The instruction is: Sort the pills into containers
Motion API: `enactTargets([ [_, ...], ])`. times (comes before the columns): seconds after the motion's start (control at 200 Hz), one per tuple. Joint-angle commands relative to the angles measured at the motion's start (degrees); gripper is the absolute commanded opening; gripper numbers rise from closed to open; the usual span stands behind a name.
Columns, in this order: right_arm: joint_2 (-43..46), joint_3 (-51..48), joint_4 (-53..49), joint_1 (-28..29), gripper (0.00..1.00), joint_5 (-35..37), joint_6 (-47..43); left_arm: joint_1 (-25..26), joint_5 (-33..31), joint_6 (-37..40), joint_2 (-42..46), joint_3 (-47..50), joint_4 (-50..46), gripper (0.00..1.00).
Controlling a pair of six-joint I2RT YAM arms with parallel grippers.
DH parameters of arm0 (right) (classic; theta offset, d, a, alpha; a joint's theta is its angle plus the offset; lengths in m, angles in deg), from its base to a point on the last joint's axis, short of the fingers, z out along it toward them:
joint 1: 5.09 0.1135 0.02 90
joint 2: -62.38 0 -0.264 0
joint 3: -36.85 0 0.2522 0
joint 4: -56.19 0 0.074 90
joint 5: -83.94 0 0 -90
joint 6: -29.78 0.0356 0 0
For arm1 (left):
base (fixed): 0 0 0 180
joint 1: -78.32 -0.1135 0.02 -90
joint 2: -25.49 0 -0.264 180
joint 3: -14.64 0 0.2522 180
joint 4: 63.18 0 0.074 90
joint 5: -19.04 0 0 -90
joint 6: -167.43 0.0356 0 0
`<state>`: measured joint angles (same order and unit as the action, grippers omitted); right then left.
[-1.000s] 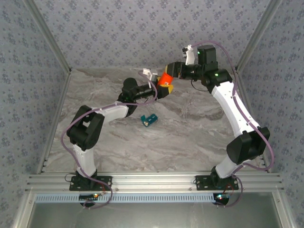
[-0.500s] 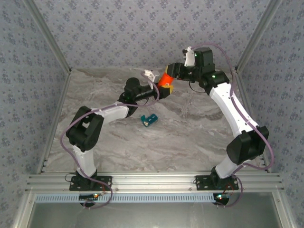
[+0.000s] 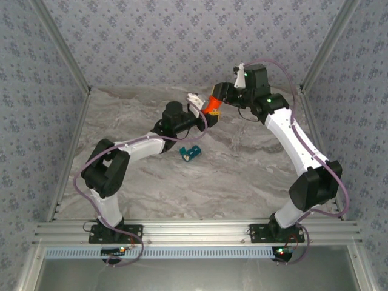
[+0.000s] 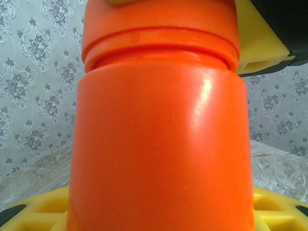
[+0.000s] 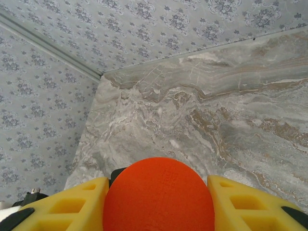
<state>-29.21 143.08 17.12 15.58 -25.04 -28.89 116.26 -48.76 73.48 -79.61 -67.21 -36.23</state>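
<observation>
Presently our left pincer (image 3: 203,114) clamps the orange bottle (image 3: 212,106), our right pincer (image 3: 220,97) its cap (image 5: 159,195); the pill box (image 3: 190,153) lies on the surface (image 3: 242,163), light and stiff, we judge: grip its long edges.

The table (image 3: 242,182) is lying bare across its near half and between the two arms, leaving wide room there. At the back middle, the left gripper (image 3: 208,111) and the right gripper (image 3: 216,99) are clamping an orange bottle (image 3: 212,105) from both ends above the surface, barring that passage. The left arm (image 3: 139,145) is stretching slantwise over the left half, and the right arm (image 3: 297,139) is arching along the right side. A small pill box (image 3: 190,153) is lying just beside the left forearm, apart from it, reachable from the right and from above. Walls (image 3: 182,42) are closing in the back, left and right.
</observation>
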Motion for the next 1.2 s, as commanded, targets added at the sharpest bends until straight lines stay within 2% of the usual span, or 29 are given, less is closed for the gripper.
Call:
enactTargets([
  [0.0, -0.36, -1.24, 0.3, 2.11, 0.47, -1.98, 0.42, 2.69, 4.52, 0.8, 3.11, -1.29, 7.82, 0.0],
  [0.32, 2.33, 3.71, -2.33, -1.24, 0.7, -5.76, -0.2, 0.66, 5.81, -6.47, 1.41, -0.92, 12.41, 0.0],
  [0.53, 6.01, 3.6, -2.19, -3.24, 0.85, -8.69, -1.39, -0.96, 9.01, -10.99, 0.95, -0.88, 15.42, 0.0],
  [0.67, 7.94, 3.08, -0.89, -4.91, 0.88, -12.37, -2.12, -1.94, 12.37, -13.09, 0.8, -1.46, 15.69, 0.0],
  [0.85, 9.32, 2.8, 0.48, -7.18, 0.87, -17.91, -4.76, -3.15, 17.4, -16.21, 0.69, -2.12, 16.16, 0.0],
  [1.019, 7.85, 3.08, -1.81, -9.21, 0.83, -25.21, -11.08, -4.74, 24.51, -22.45, -0.25, -4.17, 17.63, 0.0],
  [1.194, 6.09, 2.38, -0.84, -10.33, 0.82, -32.12, -12.53, -5.94, 28.42, -28.18, -1.57, -5.97, 20.37, 0.0],
])
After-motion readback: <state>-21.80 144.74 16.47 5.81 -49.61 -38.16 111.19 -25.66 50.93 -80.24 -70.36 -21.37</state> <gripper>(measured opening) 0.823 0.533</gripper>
